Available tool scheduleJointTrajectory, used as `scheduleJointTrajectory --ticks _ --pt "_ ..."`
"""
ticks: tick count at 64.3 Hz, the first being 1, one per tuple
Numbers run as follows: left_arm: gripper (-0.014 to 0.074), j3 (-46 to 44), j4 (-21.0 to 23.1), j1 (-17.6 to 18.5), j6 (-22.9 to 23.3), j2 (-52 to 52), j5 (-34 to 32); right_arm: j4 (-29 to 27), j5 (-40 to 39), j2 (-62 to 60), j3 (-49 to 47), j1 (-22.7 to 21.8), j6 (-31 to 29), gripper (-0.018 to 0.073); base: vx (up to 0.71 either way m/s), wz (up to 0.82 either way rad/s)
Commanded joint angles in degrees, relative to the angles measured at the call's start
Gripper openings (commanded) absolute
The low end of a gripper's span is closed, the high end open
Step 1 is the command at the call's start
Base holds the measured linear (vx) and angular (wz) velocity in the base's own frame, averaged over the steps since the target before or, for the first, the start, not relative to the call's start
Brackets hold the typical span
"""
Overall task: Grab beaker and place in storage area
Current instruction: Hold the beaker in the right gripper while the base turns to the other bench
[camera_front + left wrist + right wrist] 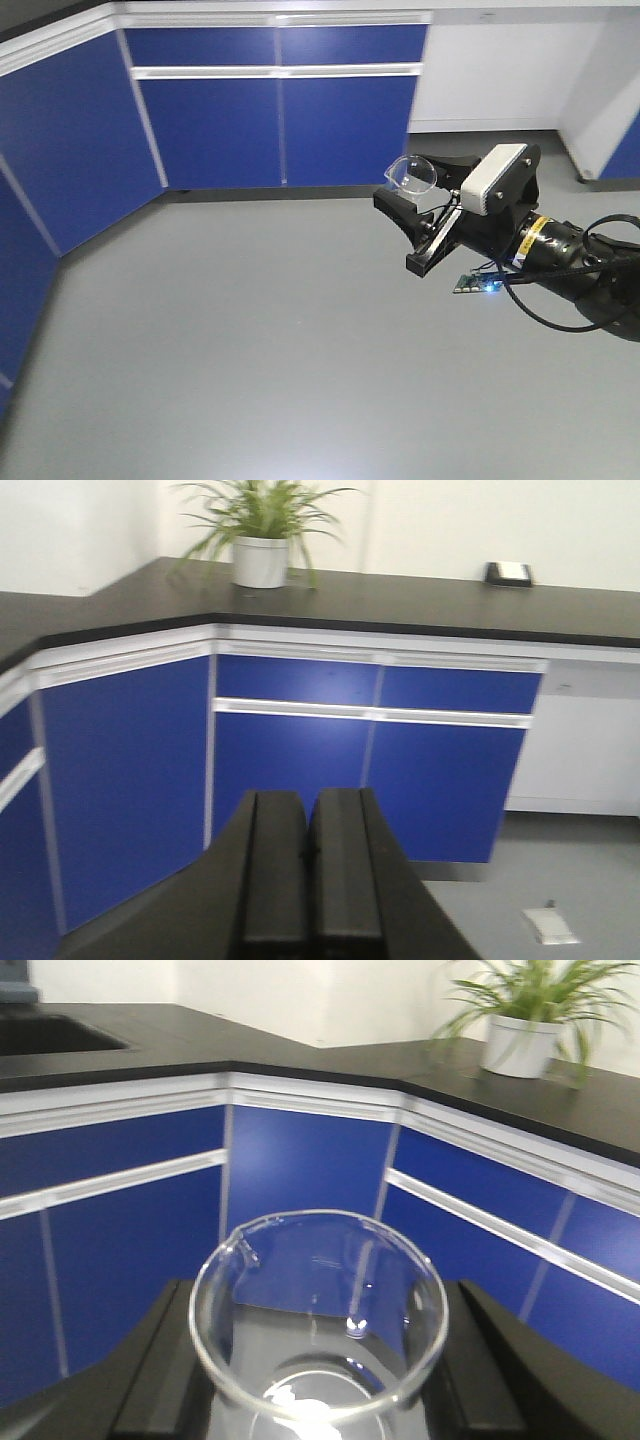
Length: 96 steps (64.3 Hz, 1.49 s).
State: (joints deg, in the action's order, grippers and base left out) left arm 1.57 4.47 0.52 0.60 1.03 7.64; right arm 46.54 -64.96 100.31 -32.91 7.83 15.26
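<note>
Glass beaker [318, 1320] seated btwn right jaws, gripped on both sides, left jaws pressed together

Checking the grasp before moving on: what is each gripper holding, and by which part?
Right gripper clamps the beaker by its opposite side walls, below the rim. Left gripper is shut with nothing in it.
</note>
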Motion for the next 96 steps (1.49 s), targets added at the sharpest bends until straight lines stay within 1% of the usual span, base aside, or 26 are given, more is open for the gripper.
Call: scheduleJointTrajectory --ticks 1,47,96 --pt "-0.0006 -1.17 0.55 0.0 0.42 0.33 -5.26 -1.25 -10.04 -2.3 -0.89 -0.04 0.24 0.0243 0.17 -0.54" --pt "-0.0006 -1.17 0.55 0.0 0.42 0.33 -5.26 -1.19 -10.04 -2.3 -0.89 -0.04 0.24 0.0243 0.24 -0.49" --pt "-0.0006 -1.17 0.55 0.01 0.42 0.33 -5.23 -1.2 -10.04 -2.3 -0.89 -0.04 0.24 0.0243 0.32 -0.23"
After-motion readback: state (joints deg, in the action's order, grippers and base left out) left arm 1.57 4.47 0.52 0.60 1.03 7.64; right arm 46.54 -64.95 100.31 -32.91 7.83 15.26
